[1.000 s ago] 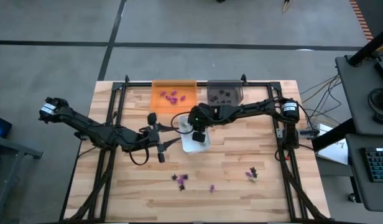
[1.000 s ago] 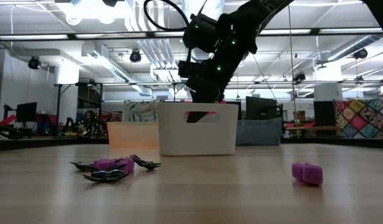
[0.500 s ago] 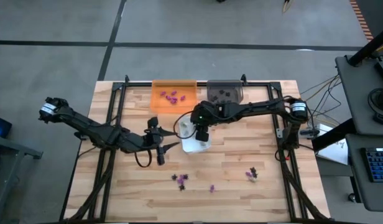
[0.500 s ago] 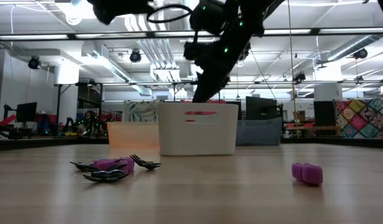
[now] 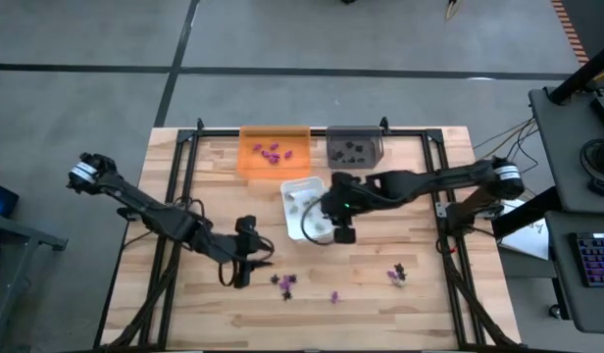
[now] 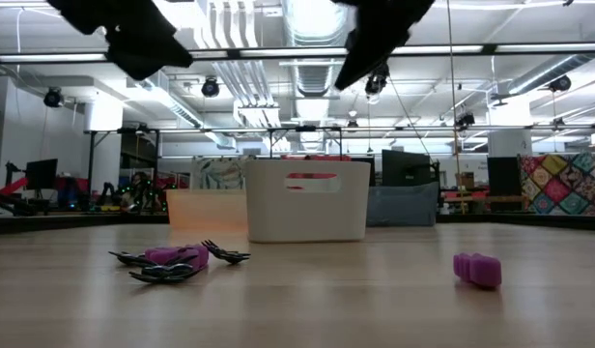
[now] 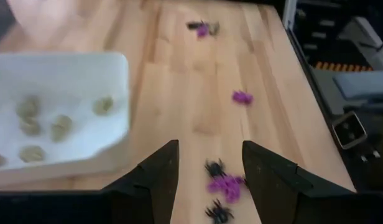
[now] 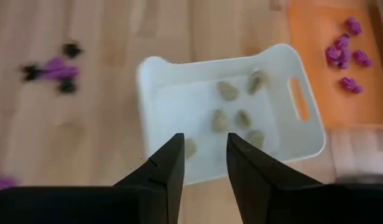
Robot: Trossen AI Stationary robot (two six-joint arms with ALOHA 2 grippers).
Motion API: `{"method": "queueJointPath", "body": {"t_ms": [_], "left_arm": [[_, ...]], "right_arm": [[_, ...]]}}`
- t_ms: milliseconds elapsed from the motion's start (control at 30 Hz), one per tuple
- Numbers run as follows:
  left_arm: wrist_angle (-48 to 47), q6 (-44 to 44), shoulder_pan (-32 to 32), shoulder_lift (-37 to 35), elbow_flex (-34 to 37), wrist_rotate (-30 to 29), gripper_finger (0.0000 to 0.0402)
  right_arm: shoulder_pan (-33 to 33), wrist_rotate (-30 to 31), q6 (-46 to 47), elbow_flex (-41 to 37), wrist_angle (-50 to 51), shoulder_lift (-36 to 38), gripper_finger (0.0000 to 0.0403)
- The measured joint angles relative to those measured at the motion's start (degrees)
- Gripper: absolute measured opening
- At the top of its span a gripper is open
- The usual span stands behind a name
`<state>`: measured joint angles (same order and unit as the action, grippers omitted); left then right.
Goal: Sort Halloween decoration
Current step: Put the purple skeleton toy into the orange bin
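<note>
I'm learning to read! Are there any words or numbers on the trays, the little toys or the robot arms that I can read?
None: no words or numbers can be read.
White tray: plain.
Orange tray and grey tray: plain.
Toy pieces: no writing shows.
Left gripper and right gripper: plain dark fingers.
Room behind the table, low view: anything there is too small to read.

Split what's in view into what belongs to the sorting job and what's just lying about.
Job:
purple pieces in orange tray
black pieces in grey tray
beige pieces in white tray
loose purple and black pieces
left gripper, right gripper, both empty

Lying about:
keyboard
</note>
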<state>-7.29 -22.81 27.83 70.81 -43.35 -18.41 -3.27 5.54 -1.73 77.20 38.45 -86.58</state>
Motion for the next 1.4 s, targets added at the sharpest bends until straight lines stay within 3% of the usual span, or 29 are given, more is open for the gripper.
{"method": "queueJointPath", "body": {"t_ms": [300, 633, 867, 1167, 1400], "left_arm": [[0.8, -6.1, 6.9, 11.3, 0.0, -1.8, 0.016], [0.9, -15.6, 9.1, 19.5, 0.0, -3.5, 0.016], [1.7, -16.1, 9.4, 20.7, 0.0, -3.2, 0.0176], [9.1, -12.2, 11.9, 21.0, 0.0, -5.5, 0.0256], [13.5, -9.5, 11.9, 23.9, 0.0, -8.9, 0.0254]], "right_arm": [[-9.3, 0.1, 5.7, -3.5, 3.0, 8.1, 0.0108], [-16.5, 0.5, 10.0, -7.5, 1.2, 9.3, 0.0107], [-19.1, 0.6, 13.2, -12.6, -4.5, 9.3, 0.01], [-21.0, 0.6, 17.0, -19.1, -12.3, 9.4, 0.01], [-21.8, 0.6, 17.8, -21.2, -15.5, 9.4, 0.01]]}}
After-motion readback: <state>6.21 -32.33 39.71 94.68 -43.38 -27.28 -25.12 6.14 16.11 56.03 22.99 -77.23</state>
